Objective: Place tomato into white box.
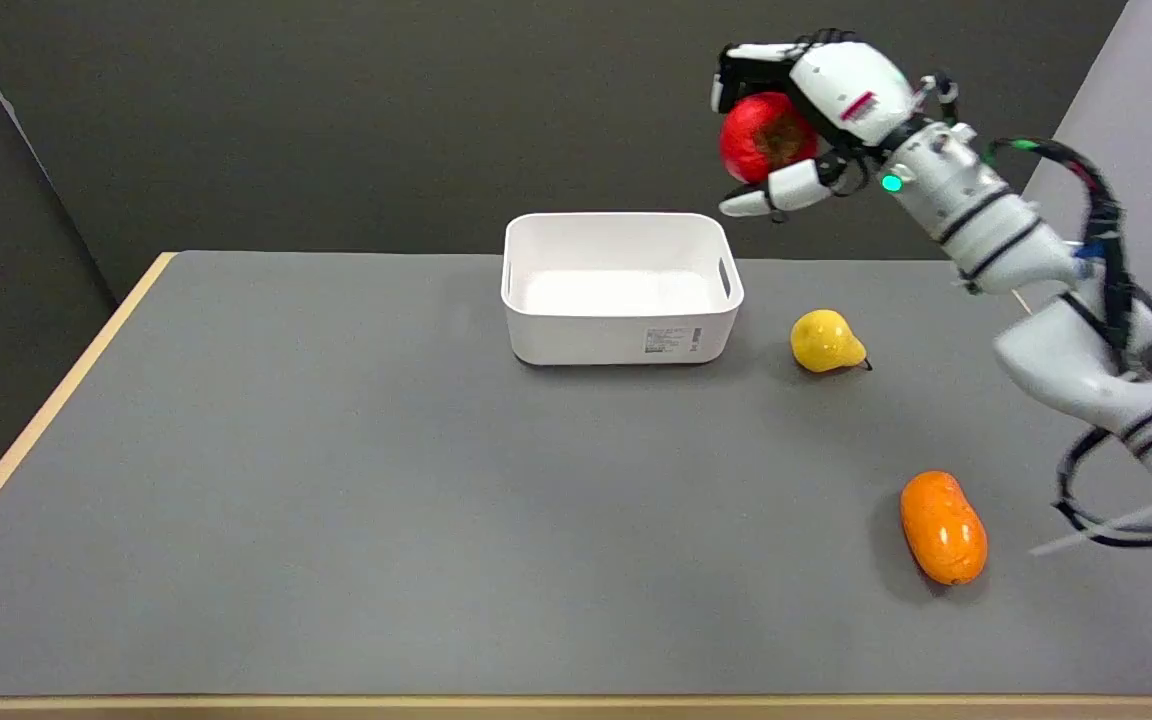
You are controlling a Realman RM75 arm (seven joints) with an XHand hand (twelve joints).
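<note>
Tomato: red, round, held in the air by the right hand, clear of the table. The fingers curl over its top from the far side and another finger reaches under it, so the fruit sits cradled between them rather than pinched at a point. Judgement: an enclosing hold like this suits a smooth, round thing that would roll out of a lighter one.

Position relative to target: in the head view the tomato shows up and to the right of the white box, past its right-hand wall. Whether it is truly over the box's corner or beyond it in depth, I cannot tell from this one view. The box stands open side up, with nothing visible inside, a handle slot in its right wall and a label on the near wall.

Judgement of stage: carry in progress, release not yet due; the hand likely needs to come further left and lower before letting go.

Other items on the table, to the right of the box: a yellow pear near it, and an orange oblong fruit nearer the front edge. Both lie well apart from the held tomato.
</note>
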